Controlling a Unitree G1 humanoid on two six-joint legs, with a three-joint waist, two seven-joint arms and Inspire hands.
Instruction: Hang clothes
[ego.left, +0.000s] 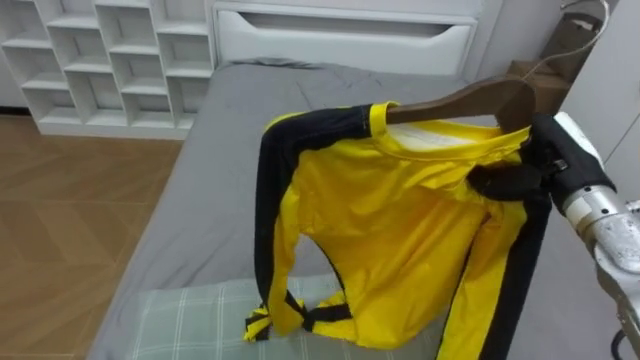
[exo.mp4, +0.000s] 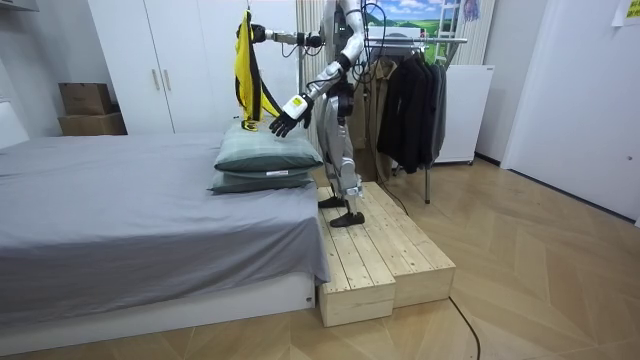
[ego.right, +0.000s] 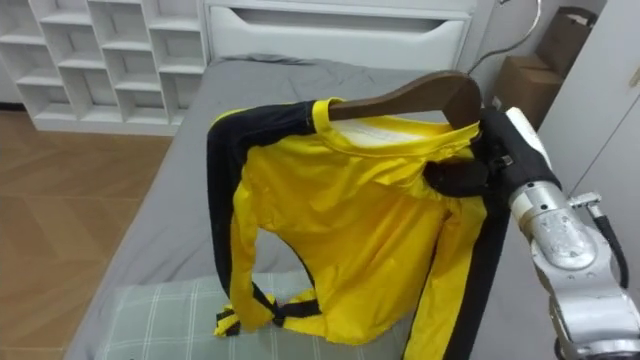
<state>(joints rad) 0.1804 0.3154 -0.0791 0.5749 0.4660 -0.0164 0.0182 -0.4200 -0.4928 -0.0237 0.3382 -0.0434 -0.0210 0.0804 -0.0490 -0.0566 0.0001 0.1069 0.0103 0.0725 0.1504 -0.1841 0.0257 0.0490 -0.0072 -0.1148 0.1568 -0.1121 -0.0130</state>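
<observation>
A yellow jacket (ego.left: 400, 240) with black sleeves and trim hangs on a dark wooden hanger (ego.left: 470, 100) whose wire hook (ego.left: 585, 25) points up to the right. My right hand (ego.left: 520, 180) is shut on the hanger's right shoulder, through the jacket's collar, and holds it up over the bed. The jacket's lower hem dangles just above a green checked pillow (ego.left: 180, 320). In the room view the jacket (exo.mp4: 245, 60) hangs from my outstretched right arm. My left hand (exo.mp4: 285, 120) hovers low above the stacked pillows (exo.mp4: 265, 155) with its fingers relaxed.
I stand on a wooden platform (exo.mp4: 385, 250) at the pillow end of a grey bed (ego.left: 220, 160). A clothes rack (exo.mp4: 425, 42) with dark garments (exo.mp4: 410, 100) stands behind me. White cubby shelves (ego.left: 110, 60) and a white bed end (ego.left: 340, 35) lie ahead.
</observation>
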